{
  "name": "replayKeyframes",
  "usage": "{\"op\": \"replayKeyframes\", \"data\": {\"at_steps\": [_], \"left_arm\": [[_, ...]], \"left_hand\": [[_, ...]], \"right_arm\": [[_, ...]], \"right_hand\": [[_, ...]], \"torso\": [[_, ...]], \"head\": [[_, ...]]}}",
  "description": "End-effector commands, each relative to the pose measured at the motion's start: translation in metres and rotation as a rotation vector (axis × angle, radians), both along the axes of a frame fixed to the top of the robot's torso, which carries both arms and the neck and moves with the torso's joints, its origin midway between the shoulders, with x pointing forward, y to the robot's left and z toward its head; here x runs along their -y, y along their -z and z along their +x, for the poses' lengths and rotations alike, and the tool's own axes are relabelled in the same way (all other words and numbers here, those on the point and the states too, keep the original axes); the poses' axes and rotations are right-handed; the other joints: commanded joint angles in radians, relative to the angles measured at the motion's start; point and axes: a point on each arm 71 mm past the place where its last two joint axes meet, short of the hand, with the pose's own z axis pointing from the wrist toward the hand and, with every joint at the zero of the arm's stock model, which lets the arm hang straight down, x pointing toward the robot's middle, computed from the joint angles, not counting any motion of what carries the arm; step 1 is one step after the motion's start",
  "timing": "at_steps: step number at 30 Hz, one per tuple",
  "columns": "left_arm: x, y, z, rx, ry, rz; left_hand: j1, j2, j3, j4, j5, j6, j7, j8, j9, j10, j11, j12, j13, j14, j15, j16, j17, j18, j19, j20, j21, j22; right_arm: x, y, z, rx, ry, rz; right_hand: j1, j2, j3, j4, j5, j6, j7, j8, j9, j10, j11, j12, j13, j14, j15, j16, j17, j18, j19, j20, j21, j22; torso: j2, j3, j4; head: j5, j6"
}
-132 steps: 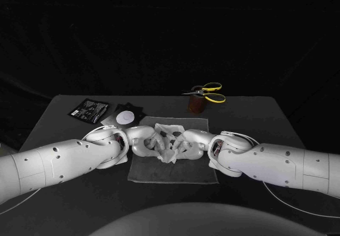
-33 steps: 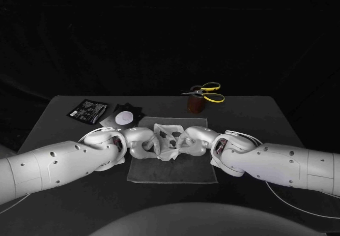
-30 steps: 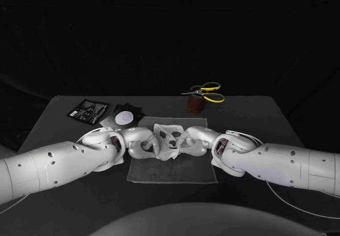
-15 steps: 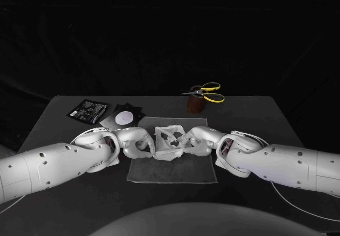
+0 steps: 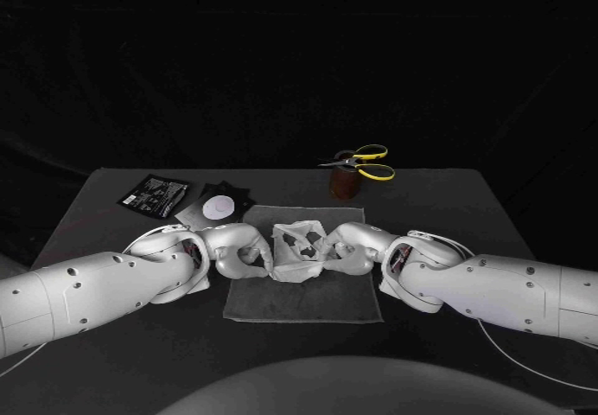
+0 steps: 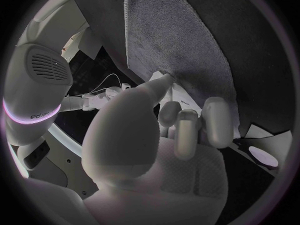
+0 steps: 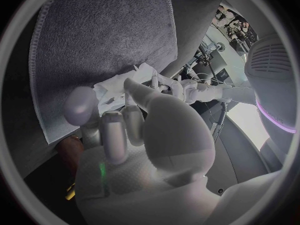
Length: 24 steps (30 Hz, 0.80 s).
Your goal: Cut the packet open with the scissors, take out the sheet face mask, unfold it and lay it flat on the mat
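Left hand (image 5: pixel 239 251): fingers curled, gripping the left edge of the sheet face mask (image 5: pixel 296 246). Right hand (image 5: pixel 349 246): fingers curled, thumb pressed against the mask's right edge, gripping it. The two hands face each other over the middle of the mat (image 5: pixel 305 303).

Mask: white, crumpled and partly spread, eye and mouth openings visible. It hangs between the hands above the mat; the lower edge is close to the mat's surface, contact cannot be confirmed.

Mat: grey cloth, lying flat on the table (image 5: pixel 473 207).

Packet (image 5: pixel 155 194): black, flat on the table, well beyond the mat's far left corner.

White disc (image 5: pixel 220 207): on a dark crumpled scrap, just beyond that same corner.

Scissors (image 5: pixel 365 163): yellow handles, resting on a brown holder (image 5: pixel 344 185) beyond the mat's far right corner.
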Motion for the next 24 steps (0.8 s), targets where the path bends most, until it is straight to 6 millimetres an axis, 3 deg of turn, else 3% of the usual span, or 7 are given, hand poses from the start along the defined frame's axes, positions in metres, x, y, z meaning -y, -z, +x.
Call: {"op": "replayKeyframes", "data": {"at_steps": [1, 16, 19, 20, 21, 24], "left_arm": [[0.002, 0.000, -0.002, -0.021, 0.014, -0.011], [-0.006, 0.005, -0.005, -0.057, 0.014, 0.072], [-0.009, 0.006, -0.006, -0.061, 0.009, 0.084], [-0.010, 0.006, -0.006, -0.063, 0.008, 0.086], [-0.010, 0.006, -0.006, -0.064, 0.007, 0.088], [-0.011, 0.007, -0.006, -0.068, 0.007, 0.093]], "left_hand": [[-0.001, 0.004, 0.009, 0.000, 0.003, 0.005, -0.001, 0.005, 0.003, 0.005, -0.003, 0.003, 0.009, 0.069, -0.006, 0.001, 0.165, -0.014, 0.000, -0.006, 0.001, 0.039], [0.000, 0.006, 0.045, -0.006, 0.002, -0.005, -0.005, 0.032, 0.022, 0.023, -0.006, 0.021, 0.043, 0.064, -0.009, -0.002, 0.154, -0.014, 0.000, -0.009, 0.002, 0.040], [-0.003, 0.004, 0.054, -0.006, 0.002, -0.010, -0.005, 0.039, 0.028, 0.023, -0.006, 0.024, 0.046, 0.064, -0.009, -0.003, 0.153, -0.014, 0.000, -0.009, 0.002, 0.040], [-0.003, 0.004, 0.054, -0.006, 0.002, -0.010, -0.005, 0.039, 0.028, 0.023, -0.006, 0.024, 0.046, 0.064, -0.009, -0.003, 0.153, -0.014, 0.000, -0.009, 0.002, 0.040], [-0.004, 0.003, 0.056, -0.006, 0.002, -0.012, -0.006, 0.041, 0.030, 0.024, -0.006, 0.025, 0.049, 0.064, -0.009, -0.003, 0.152, -0.014, 0.000, -0.009, 0.002, 0.041], [-0.005, 0.003, 0.059, -0.006, 0.002, -0.013, -0.006, 0.043, 0.031, 0.024, -0.006, 0.025, 0.049, 0.064, -0.009, -0.003, 0.153, -0.014, 0.000, -0.009, 0.002, 0.040]], "right_arm": [[0.000, -0.002, -0.001, 0.008, -0.008, 0.031], [0.010, -0.006, -0.002, 0.000, 0.013, 0.120], [0.009, -0.006, -0.003, -0.013, 0.004, 0.128], [0.009, -0.006, -0.003, -0.018, 0.000, 0.129], [0.009, -0.006, -0.003, -0.023, -0.003, 0.129], [0.009, -0.005, -0.004, -0.038, -0.013, 0.126]], "right_hand": [[-0.007, 0.006, 0.007, 0.001, 0.004, -0.001, 0.001, 0.003, 0.002, -0.003, -0.007, -0.004, 0.041, 0.074, -0.008, 0.006, 0.131, 0.019, -0.003, -0.004, -0.004, 0.117], [-0.017, -0.008, 0.001, -0.005, 0.004, -0.024, 0.005, 0.011, 0.011, -0.044, -0.003, -0.071, -0.020, 0.066, -0.005, -0.010, 0.100, 0.027, -0.025, -0.003, -0.056, 0.104], [-0.034, -0.043, -0.018, -0.010, 0.004, -0.090, 0.029, -0.025, -0.005, -0.100, 0.016, -0.144, -0.084, 0.055, 0.009, -0.028, 0.067, 0.036, -0.058, 0.005, -0.133, 0.086], [-0.035, -0.045, -0.020, -0.011, 0.004, -0.096, 0.033, -0.031, -0.009, -0.104, 0.020, -0.147, -0.086, 0.054, 0.013, -0.029, 0.066, 0.036, -0.062, 0.008, -0.138, 0.085], [-0.040, -0.062, -0.026, -0.015, 0.005, -0.132, 0.049, -0.057, -0.021, -0.127, 0.031, -0.175, -0.111, 0.047, 0.023, -0.040, 0.046, 0.040, -0.077, 0.014, -0.174, 0.076], [-0.039, -0.077, -0.033, -0.023, 0.004, -0.158, 0.064, -0.082, -0.033, -0.156, 0.047, -0.202, -0.137, 0.039, 0.037, -0.049, 0.030, 0.043, -0.097, 0.025, -0.212, 0.067]], "torso": [[0.000, -0.0001, 0.0000], [0.000, 0.0005, -0.0008], [0.000, 0.0001, 0.0001], [0.000, 0.0001, 0.0001], [0.000, 0.0001, 0.0002], [0.000, -0.0007, 0.0001]], "head": [[0.000, 0.000], [0.000, 0.000], [-0.002, 0.000], [-0.002, 0.000], [-0.003, 0.000], [-0.003, 0.000]]}}
